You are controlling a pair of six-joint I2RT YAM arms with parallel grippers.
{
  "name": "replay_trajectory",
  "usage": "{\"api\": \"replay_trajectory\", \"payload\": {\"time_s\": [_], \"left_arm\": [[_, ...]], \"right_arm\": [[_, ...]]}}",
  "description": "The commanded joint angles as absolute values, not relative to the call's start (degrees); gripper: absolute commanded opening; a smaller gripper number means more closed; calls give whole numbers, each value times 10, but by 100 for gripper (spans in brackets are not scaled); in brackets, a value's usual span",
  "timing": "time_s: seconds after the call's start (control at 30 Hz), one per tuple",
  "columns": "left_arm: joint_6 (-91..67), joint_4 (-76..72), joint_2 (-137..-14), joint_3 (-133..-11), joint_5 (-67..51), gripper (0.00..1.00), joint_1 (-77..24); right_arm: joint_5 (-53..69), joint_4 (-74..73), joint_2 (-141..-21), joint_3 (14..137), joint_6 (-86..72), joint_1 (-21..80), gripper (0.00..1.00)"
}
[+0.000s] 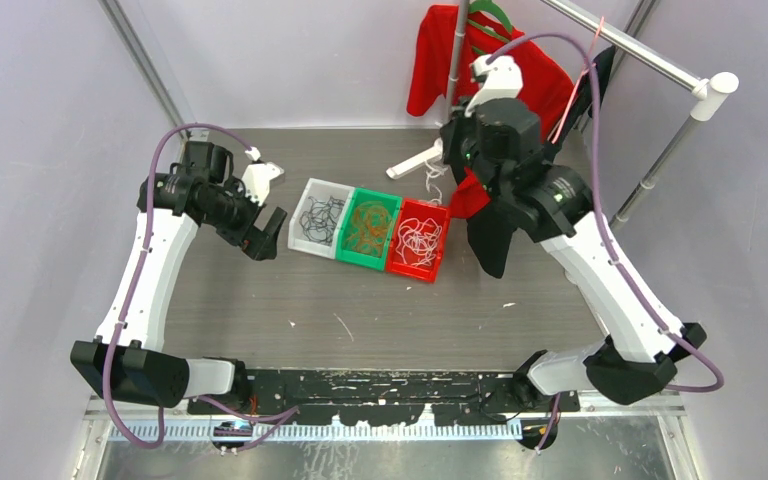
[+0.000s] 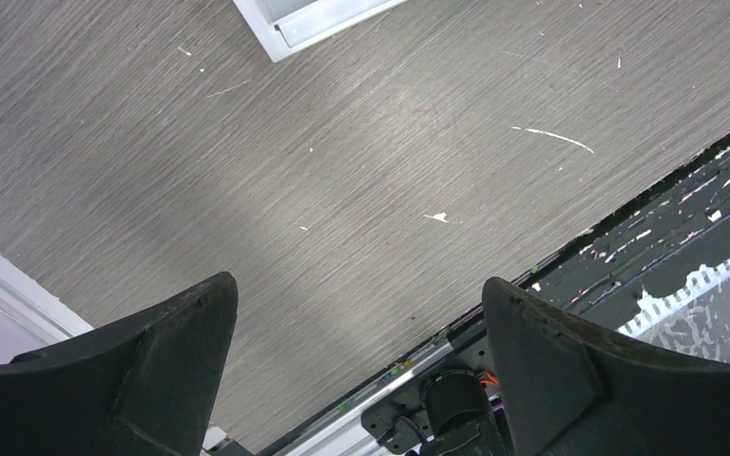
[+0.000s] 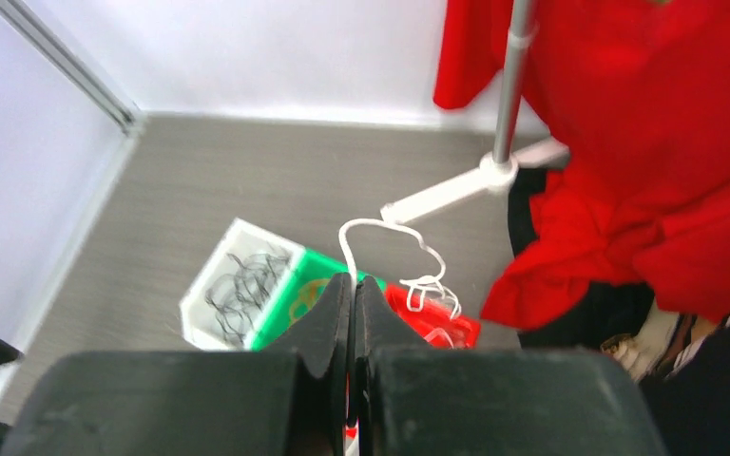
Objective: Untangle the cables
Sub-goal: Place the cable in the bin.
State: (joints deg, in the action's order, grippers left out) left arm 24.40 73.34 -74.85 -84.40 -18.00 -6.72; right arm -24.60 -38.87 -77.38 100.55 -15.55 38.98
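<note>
The cables (image 1: 368, 228) lay in three small bins in a row at the middle of the counter (image 2: 342, 142), apart from one white strand (image 3: 425, 283) that your right end effector (image 3: 354, 280) had pinched.

Nearest you, the grey counter in front of the arm bases carried a few thin white scraps (image 2: 551, 138). Your left end effector (image 2: 359, 290) hung above that surface, just left of the bins, with its two black fingers (image 2: 181, 351) spread as wide as they go over bare counter. The corner of the white bin (image 2: 314, 24) showed at the top of its wrist view.

Farther in came the bins, set side by side and touching. The white bin on the left held the black cables (image 1: 320, 218), the green bin (image 1: 360, 260) in the middle held the orange cables (image 1: 370, 215), and the red bin (image 1: 410, 272) on the right held the white cables (image 1: 418, 240).

Your right end effector was raised above the far end of the red bin. Its fingers were pressed together on the white strand, which looped out from the tips and hung down over that bin. You could not tell from either view whether its lower end touched the pile.

Beyond that, a red garment (image 3: 646, 142) hung from a metal garment stand (image 3: 511, 85) by the back wall, with a black cloth (image 1: 490, 240) draped beneath it.
</note>
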Motion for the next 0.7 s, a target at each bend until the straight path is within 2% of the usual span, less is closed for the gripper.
{"api": "replay_trajectory", "payload": {"time_s": [0.0, 0.3, 0.43, 0.53, 0.67], "left_arm": [[244, 729, -737, -853, -186, 100, -64], [239, 729, -736, -856, -189, 100, -64], [239, 729, -736, -856, -191, 100, -64], [240, 726, -736, -858, -193, 99, -64], [238, 713, -736, -845, -199, 99, -64]], "right_arm": [[-260, -354, -749, 1063, -126, 388, 1], [-255, -344, -725, 970, -147, 388, 1], [-291, -322, -730, 961, -112, 388, 1], [-339, -310, -768, 1024, -60, 384, 1], [-363, -334, -844, 1210, -23, 381, 1]]}}
